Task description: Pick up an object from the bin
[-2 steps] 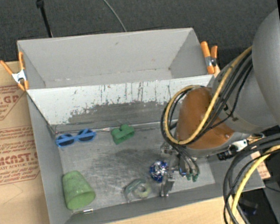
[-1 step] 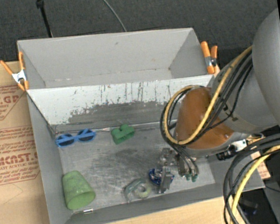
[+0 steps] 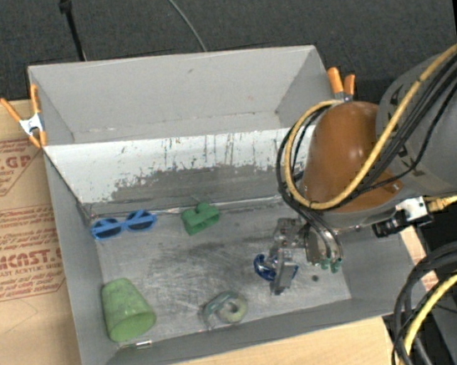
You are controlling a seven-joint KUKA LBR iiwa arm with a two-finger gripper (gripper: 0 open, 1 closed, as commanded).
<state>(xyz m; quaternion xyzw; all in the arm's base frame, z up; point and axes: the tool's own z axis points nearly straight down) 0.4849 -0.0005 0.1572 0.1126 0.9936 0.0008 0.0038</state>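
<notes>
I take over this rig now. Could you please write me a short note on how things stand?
Gripper: low at the right front of the bin, right at a small blue thing; a grip cannot be confirmed.
Others: blue glasses-shaped piece and green block by the back wall, green cup front left, greyish ring front.
Done: nothing lifted. Left: grasp and lift one.

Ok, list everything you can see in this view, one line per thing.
bin: one, grey metal, middle of the view
two-lobed piece: one, blue, floor's far left, at the back wall
block: one, dark green, at the back wall, mid-floor
cup: one, pale green, on its side, near left corner
ring-like thing: one, grey-green, by the near wall
small blue thing: one, blue, floor's right, at the gripper
gripper: one, grey, low over the floor's right
orange cover: one, above the gripper
cables: several, yellow and black, looping round the cover
</notes>
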